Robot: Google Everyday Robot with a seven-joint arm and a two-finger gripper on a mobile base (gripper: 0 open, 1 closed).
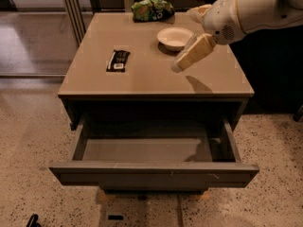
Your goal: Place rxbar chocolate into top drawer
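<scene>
The rxbar chocolate (118, 60), a flat black bar with a white label patch at its near end, lies on the left part of the cabinet top (142, 79). The top drawer (154, 171) is pulled out toward me and its inside looks bare. My gripper (182, 64) hangs above the middle-right of the cabinet top, cream-coloured, pointing down and left, well right of the bar and holding nothing I can see.
A white bowl (174, 37) sits on the cabinet top just behind the gripper. A green snack bag (152, 8) lies at the back edge. My white arm (251, 8) reaches in from the upper right. Speckled floor surrounds the cabinet.
</scene>
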